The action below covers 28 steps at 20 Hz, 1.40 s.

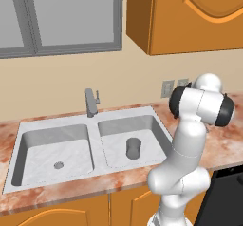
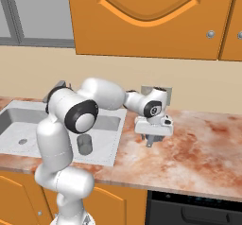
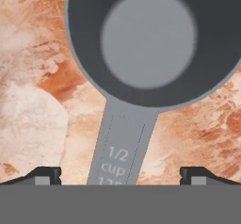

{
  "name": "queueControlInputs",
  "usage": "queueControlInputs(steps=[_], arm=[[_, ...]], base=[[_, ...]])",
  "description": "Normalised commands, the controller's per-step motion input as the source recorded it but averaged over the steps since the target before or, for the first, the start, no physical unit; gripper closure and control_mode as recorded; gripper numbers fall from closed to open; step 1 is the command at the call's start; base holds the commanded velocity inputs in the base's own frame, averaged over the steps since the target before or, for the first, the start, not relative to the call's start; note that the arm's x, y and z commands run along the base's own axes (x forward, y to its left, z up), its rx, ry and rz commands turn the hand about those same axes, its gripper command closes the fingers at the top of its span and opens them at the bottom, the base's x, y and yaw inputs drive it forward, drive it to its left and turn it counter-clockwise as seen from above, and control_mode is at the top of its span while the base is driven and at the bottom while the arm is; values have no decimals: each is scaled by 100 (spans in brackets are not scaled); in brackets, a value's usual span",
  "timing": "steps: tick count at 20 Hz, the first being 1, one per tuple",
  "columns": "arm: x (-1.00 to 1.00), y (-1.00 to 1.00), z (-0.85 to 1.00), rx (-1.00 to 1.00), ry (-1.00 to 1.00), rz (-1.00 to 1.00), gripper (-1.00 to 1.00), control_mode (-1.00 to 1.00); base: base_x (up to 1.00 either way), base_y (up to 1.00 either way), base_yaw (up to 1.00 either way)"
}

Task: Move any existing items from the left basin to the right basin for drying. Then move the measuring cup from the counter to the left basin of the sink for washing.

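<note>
Hovering wide-jawed, the gripper (image 3: 120,175) straddled the measuring cup (image 3: 150,44) handle ungrasped, with the tumbler (image 1: 133,148) already in the right basin (image 1: 114,144).

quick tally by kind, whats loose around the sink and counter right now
tumbler: 1, standing in the right basin
measuring cup: 1, on the counter
total: 2
</note>
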Motion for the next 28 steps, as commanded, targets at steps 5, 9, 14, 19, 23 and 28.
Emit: queueControlInputs(steps=[5, 9, 14, 19, 23, 28], arm=[[0, 0, -14, 0, 2, 0, -100, -100], [2, 0, -16, 0, 6, 0, -100, -100], [2, 0, -11, 0, 7, 0, 100, -100], [0, 0, 0, 0, 3, 0, 100, -100], [-3, 0, 0, 1, -1, 0, 100, -100], [-32, 0, 10, 1, -7, 0, 100, -100]], base=[[0, 0, 0], [0, 0, 0], [0, 0, 0], [0, 0, 0], [0, 0, 0], [0, 0, 0]])
